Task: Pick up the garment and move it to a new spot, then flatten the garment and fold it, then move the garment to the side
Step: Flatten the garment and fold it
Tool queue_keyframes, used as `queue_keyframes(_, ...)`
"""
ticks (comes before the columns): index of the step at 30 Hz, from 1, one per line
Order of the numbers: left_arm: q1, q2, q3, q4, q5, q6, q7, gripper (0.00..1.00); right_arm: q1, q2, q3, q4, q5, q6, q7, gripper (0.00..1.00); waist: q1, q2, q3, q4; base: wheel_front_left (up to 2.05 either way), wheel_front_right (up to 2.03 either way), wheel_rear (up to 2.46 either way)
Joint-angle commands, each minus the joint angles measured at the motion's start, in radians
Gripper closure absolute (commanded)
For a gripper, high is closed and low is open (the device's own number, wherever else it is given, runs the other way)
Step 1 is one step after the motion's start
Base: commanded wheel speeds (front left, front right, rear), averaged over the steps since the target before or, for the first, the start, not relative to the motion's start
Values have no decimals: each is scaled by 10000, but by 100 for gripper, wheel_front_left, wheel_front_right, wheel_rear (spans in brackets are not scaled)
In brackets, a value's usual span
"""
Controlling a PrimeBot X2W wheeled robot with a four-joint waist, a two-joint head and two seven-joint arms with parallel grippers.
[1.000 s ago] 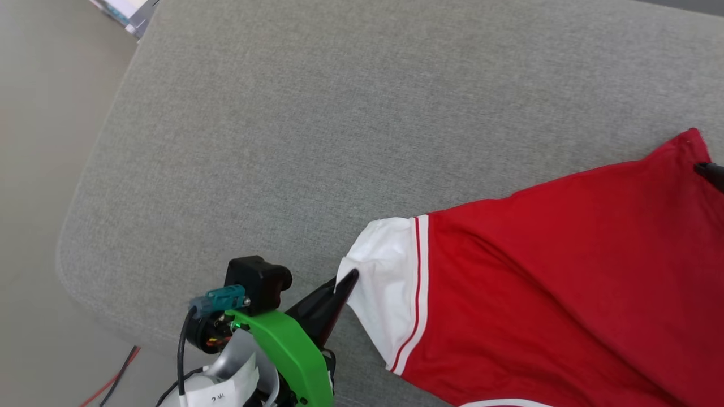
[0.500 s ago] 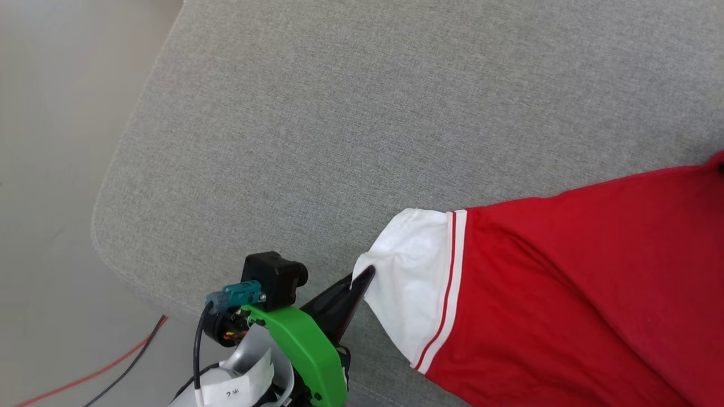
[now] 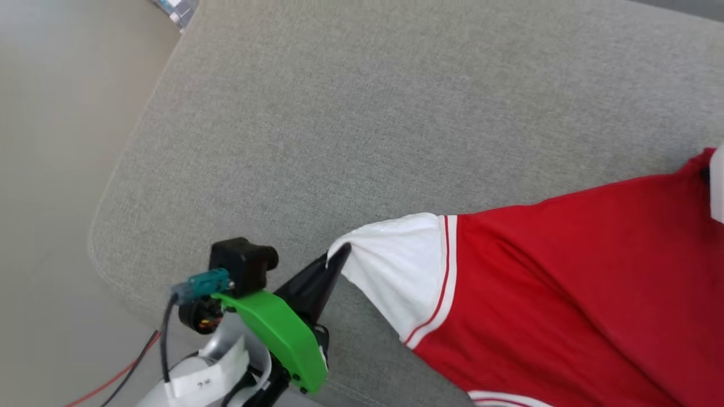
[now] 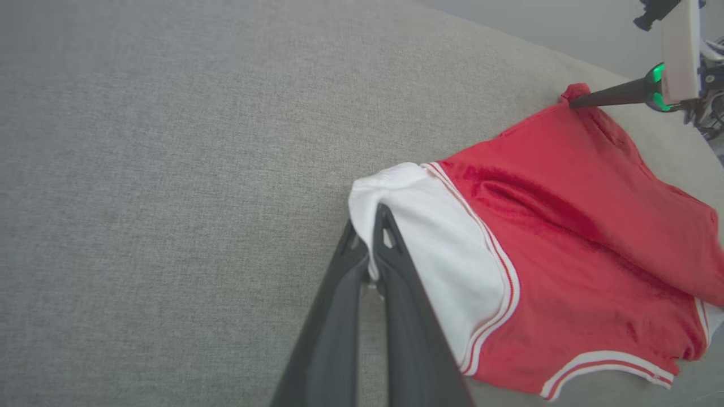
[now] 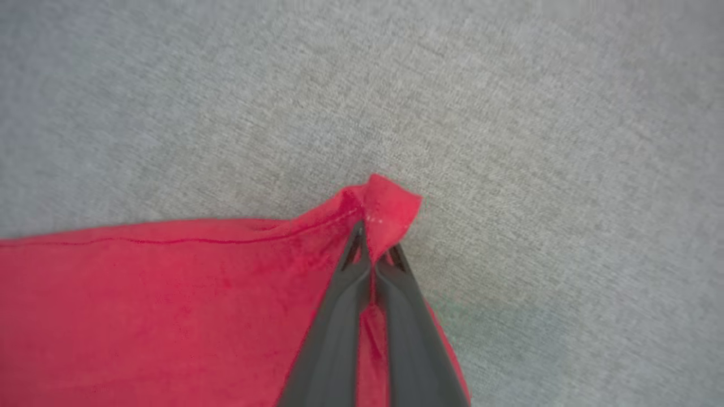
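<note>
Garment [image 3: 565, 282] in left gripper [image 4: 369, 226], right gripper [image 5: 376, 242]

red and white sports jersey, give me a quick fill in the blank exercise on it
1. The left tool is shut on the white ___ of the red short-sleeved sports jersey.
2. The right tool pinches a corner of the jersey's ___ body.
3. The jersey lies on a ___ woven fabric cushion.

Missing words: sleeve; red; grey
</note>
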Motion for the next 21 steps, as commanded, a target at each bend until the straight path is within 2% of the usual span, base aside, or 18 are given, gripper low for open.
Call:
queue_keyframes(1, -77, 58, 234, -153, -125, 148, -171, 100, 48, 99, 104, 63, 142, -7, -393, 100, 0, 111, -553, -464, 0, 0, 0)
queue_keyframes(9, -197, 619, 1188, -730, 95, 657, -471, 100, -217, 23, 607, -144, 634, -7, -2257, 100, 0, 111, -1693, -1404, 0, 0, 0)
queue_keyframes(14, -224, 895, 1763, -1139, 137, 969, -605, 100, -168, -166, 720, -527, 1104, -7, -2839, 100, 0, 111, -2247, -1946, 0, 0, 0)
queue_keyframes(21, -339, 1228, 2565, -1688, 223, 1307, -883, 100, 164, -366, 524, -1700, 1366, -7, -3526, 100, 0, 111, -2792, -2630, 0, 0, 0)
